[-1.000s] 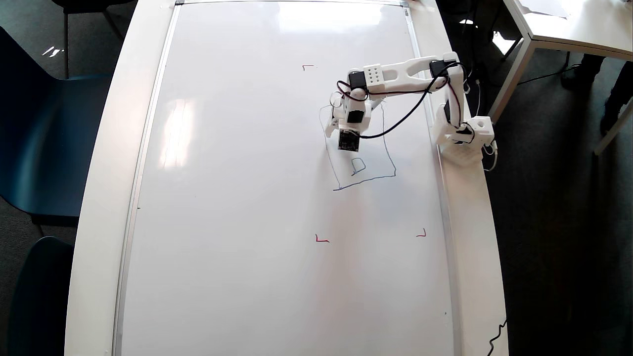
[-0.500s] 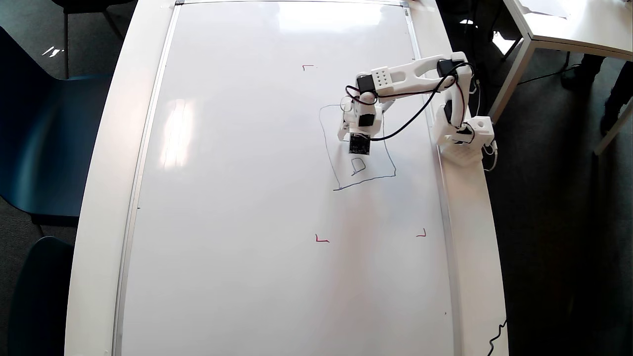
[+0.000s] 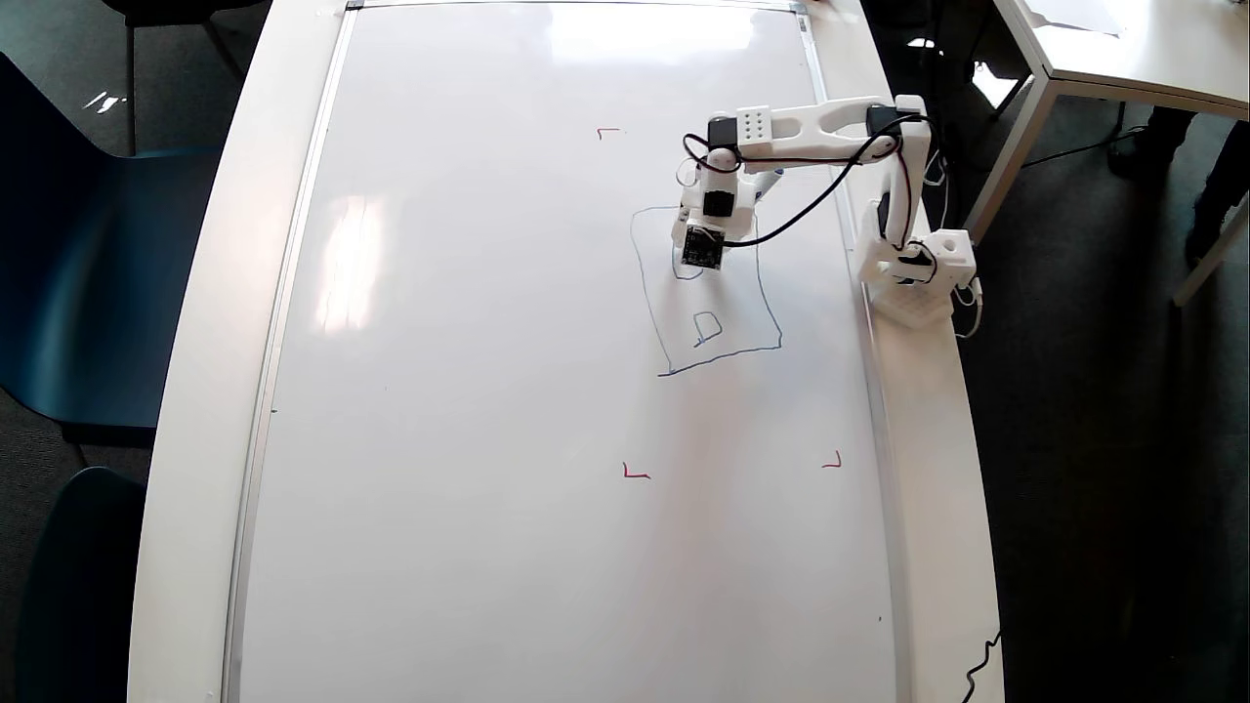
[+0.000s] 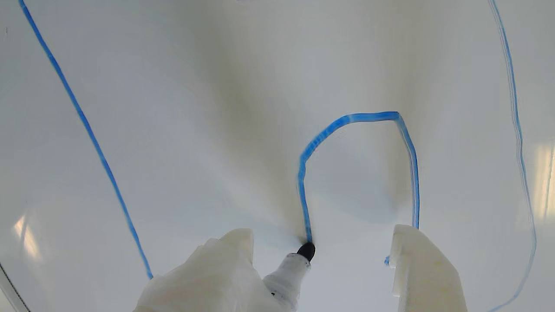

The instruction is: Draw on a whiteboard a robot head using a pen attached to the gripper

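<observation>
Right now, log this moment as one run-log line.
phase: drawing second inner square | pen tip on whiteboard | pincer open beside pen | robot head incomplete

A long white table (image 3: 195, 391) carried the whiteboard (image 3: 488, 439), which lay flat and covered nearly all of its top, leaving bare white margins along both long sides. The arm's perforated base (image 3: 916, 305) stood on the right-hand margin in the overhead view.
</observation>
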